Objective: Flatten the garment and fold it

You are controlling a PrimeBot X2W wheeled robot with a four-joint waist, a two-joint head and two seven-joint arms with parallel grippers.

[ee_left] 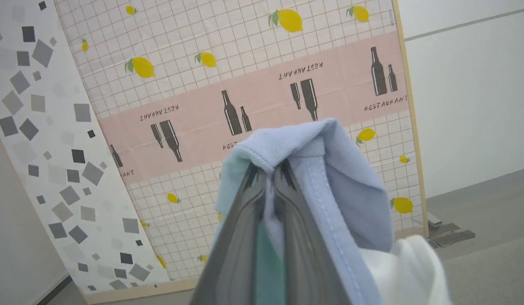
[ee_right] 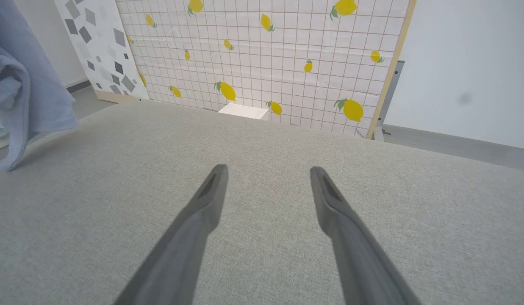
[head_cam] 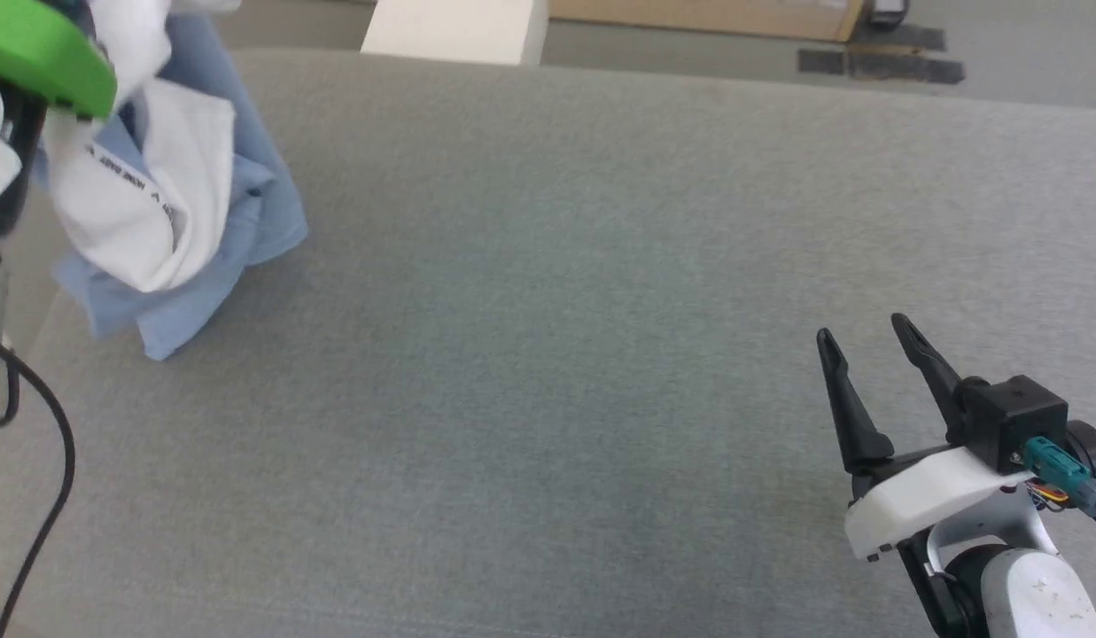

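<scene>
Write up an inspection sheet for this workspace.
Surface: grey woven fabric tabletop, flat.
Job's things: light blue knit shirt with white section and black lettering, bunched, hanging from the left gripper at the far left.
Clutter: nothing seen.
Grippers: left gripper shut on the shirt; right gripper open, holding nothing, over the tabletop.
Cables: black cable looping at the left edge; teal connector on the right wrist.
Surroundings: lemon-print grid panel, grey-squares panel, white box beyond the table, white wall.
</scene>
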